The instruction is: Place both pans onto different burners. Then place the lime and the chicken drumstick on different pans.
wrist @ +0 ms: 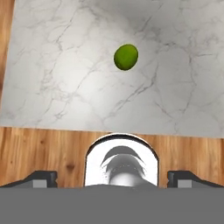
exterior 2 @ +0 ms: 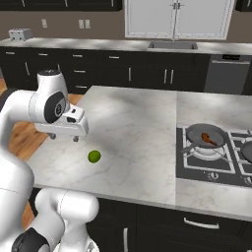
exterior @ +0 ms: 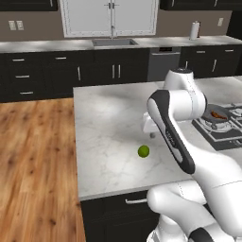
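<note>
Marble island counter [exterior 2: 138,128]: we see 1 pan [exterior 2: 205,135] on a burner holding the drumstick [exterior 2: 209,139]. Lime [exterior 2: 94,156] lies loose, just beyond our gripper [exterior 2: 64,137], fingers wide apart, empty. Lime step: next we descend and close on it.

We see a white marble island counter [exterior: 108,123] w/ grey veining, on dark cabinets, wood floor [exterior: 33,160] around it. Lime [exterior: 143,151] sits directly on the bare marble, near the front edge, well apart from the cooktop. Black cooktop [exterior 2: 209,165] is set into the counter's right end. On its light grey grates we see a mid-grey pan [exterior 2: 206,135] over one burner, w/ the chicken drumstick [exterior 2: 209,139] inside. A darker pan [exterior 2: 247,150] sits on the next burner, cut off by the frame edge.
</note>
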Available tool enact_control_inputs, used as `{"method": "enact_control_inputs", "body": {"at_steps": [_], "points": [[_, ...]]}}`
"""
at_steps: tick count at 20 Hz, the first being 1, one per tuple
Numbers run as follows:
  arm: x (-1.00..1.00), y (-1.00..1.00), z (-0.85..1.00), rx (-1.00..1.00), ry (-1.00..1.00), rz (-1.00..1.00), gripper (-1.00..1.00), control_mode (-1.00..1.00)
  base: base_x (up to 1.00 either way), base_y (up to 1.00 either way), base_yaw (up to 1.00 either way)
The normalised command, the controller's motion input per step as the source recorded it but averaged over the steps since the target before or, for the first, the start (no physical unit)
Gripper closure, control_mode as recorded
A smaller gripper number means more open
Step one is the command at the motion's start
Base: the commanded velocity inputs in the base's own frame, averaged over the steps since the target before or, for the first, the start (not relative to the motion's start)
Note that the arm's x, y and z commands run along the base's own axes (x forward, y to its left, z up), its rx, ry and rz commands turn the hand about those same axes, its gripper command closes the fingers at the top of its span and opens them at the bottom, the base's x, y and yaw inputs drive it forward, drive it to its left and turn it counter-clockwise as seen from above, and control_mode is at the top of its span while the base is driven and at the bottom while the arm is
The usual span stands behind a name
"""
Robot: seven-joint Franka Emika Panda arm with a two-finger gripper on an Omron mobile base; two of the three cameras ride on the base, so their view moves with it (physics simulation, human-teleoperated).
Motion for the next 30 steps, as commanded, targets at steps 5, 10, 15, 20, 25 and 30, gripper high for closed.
{"method": "enact_control_inputs", "body": {"at_steps": [5,10,15,20,25,30], "points": [[0.0,0.0,-0.22,0.0,-0.11,0.0,-1.0,-1.0,0.0,0.0,0.0],[0.07,0.0,-0.19,0.0,-0.1,0.0,-1.0,-1.0,0.0,0.0,0.0],[0.18,-0.01,-0.15,0.0,-0.07,0.0,-1.0,-1.0,0.0,0.0,0.0],[0.07,-0.03,-0.05,0.0,-0.06,0.0,-1.0,-1.0,0.0,0.0,0.0],[0.13,-0.03,-0.03,0.0,-0.04,0.0,-1.0,-1.0,0.0,0.0,0.0],[0.15,-0.03,-0.01,0.0,-0.02,0.0,-1.0,-1.0,0.0,0.0,0.0]]}}
